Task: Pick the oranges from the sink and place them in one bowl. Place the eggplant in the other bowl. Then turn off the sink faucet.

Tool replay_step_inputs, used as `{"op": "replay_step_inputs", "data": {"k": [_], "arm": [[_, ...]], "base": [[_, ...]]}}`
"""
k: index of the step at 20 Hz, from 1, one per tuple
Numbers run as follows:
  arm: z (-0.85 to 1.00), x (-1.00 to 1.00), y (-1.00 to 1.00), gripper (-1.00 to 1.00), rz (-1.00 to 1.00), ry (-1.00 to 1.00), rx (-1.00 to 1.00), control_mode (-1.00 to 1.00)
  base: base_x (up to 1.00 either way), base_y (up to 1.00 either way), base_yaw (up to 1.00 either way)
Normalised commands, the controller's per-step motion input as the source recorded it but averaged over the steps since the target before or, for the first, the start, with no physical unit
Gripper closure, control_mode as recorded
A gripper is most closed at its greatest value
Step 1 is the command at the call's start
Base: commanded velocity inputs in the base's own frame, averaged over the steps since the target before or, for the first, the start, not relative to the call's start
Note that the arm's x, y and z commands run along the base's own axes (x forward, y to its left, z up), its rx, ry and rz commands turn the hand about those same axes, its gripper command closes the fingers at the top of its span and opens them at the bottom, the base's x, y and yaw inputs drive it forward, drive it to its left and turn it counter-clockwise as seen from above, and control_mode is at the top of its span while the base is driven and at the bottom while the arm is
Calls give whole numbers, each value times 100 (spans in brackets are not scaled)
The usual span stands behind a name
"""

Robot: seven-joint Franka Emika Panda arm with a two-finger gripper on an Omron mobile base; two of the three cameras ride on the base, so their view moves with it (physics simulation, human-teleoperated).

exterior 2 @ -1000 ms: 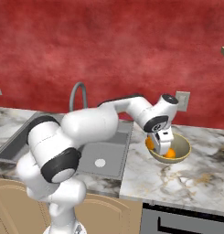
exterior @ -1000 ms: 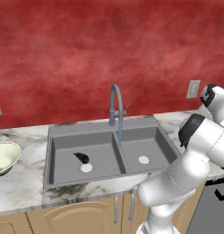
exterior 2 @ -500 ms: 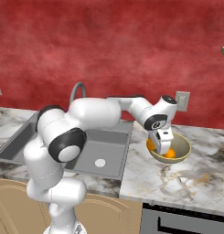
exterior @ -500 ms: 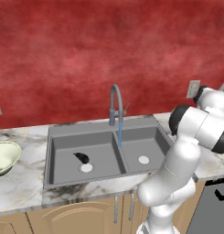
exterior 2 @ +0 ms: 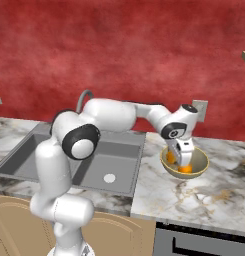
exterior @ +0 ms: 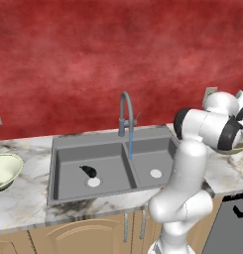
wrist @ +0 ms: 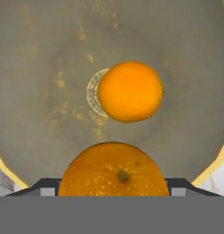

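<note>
While the arm reaches out over the counter to the right of the sink (exterior 2: 69, 150), the gripper (exterior 2: 183, 159) hangs inside the tan bowl (exterior 2: 199, 167), fingers pointing down toward its floor. Seen from the hand camera, one orange (wrist: 130, 91) lies on the olive-tinted bottom of the bowl (wrist: 35, 68), over the pale ring at its centre, and a second orange (wrist: 114, 171) sits right up against the camera between the two dark fingertip bases, its stem dimple facing the lens. The jaws stand spread to about the width of this nearer orange, but whether they are pressing on it or standing just clear of it I cannot tell. From the right base camera both oranges (exterior 2: 184, 169) show as bright patches low in the bowl on either side of the fingers. Over in the left base view, the eggplant (exterior: 88, 171) lies in the left basin of the sink (exterior: 113, 163), just beside the white drain (exterior: 93, 182), while the right basin shows its own drain (exterior: 155, 173). The faucet (exterior: 126, 119) arches over the divider between the basins with its grey spout end pointing down and blue water running from it. On the counter well left of the sink stands the cream-white bowl (exterior: 5, 168), partly cut by the frame edge
</note>
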Motion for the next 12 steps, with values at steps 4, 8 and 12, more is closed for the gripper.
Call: {"op": "replay_step_inputs", "data": {"k": [4, 8, 12], "arm": [[-22, 9, -16, -100, 0, 4, 0, -100], [-20, -1, -1, -100, 0, 2, 0, -100], [-6, -17, -7, -100, 0, -8, 0, -100]], "base": [[0, 0, 0], [0, 0, 0], [0, 0, 0]]}}
